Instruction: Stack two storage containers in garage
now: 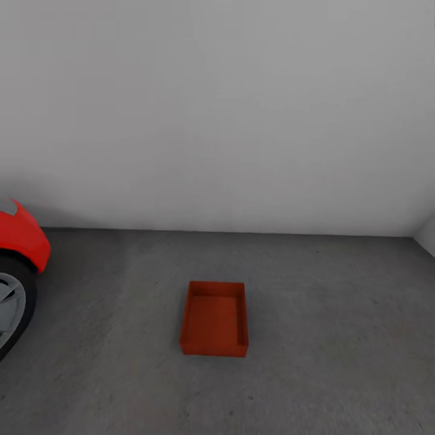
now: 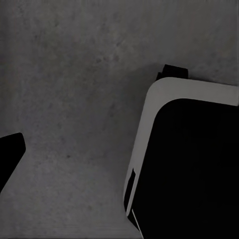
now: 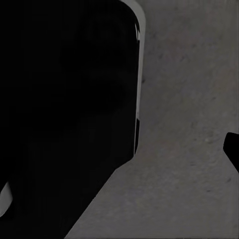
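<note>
One red-orange open-top storage container sits empty on the garage's dark grey concrete floor, a little ahead of me and near the middle of the head view. Nothing is stacked in or on it. In the left wrist view a single dark fingertip pokes in at the frame's edge over bare concrete. Another dark fingertip sits at the edge of the right wrist view. Neither has anything against it, and no finger reaches the middle of either wrist view.
A red car with its wheel stands at the left. A plain light grey wall closes the room behind the container. My own dark, white-rimmed base shows beside the fingers.
</note>
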Available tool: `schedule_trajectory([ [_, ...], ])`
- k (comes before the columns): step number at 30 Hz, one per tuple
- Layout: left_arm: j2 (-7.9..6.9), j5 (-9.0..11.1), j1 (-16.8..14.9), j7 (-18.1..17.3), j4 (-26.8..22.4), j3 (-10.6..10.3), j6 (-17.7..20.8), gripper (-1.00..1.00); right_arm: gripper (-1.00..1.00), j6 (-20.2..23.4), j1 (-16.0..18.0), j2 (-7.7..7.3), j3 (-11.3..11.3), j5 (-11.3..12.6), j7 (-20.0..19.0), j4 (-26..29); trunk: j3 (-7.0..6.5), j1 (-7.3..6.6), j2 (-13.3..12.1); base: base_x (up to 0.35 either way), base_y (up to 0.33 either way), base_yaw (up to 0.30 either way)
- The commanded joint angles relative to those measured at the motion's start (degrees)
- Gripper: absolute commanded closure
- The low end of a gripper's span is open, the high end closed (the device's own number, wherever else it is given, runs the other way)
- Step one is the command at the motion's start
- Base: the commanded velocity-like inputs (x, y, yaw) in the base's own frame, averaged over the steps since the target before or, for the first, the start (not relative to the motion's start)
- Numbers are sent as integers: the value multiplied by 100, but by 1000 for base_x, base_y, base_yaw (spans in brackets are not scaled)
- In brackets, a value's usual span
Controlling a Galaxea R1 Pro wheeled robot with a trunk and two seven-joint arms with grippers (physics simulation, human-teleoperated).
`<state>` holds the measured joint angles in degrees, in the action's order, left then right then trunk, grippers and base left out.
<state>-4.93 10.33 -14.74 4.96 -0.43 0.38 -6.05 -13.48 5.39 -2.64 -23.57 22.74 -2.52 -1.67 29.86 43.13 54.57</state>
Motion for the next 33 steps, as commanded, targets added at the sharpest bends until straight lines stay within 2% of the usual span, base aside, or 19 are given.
schedule_trajectory([
  [1, 0, 31, -3, 4, 4, 1, -19, -100, -100, -32, 6, 1, -43, 57, -29, -18, -5, 0, 3, 0, 0, 0],
  [33, 0, 31, -3, 4, 6, -2, -19, -100, -100, -67, 6, 9, -47, 46, -38, -18, -306, 0, 3, 0, 0, 0],
])
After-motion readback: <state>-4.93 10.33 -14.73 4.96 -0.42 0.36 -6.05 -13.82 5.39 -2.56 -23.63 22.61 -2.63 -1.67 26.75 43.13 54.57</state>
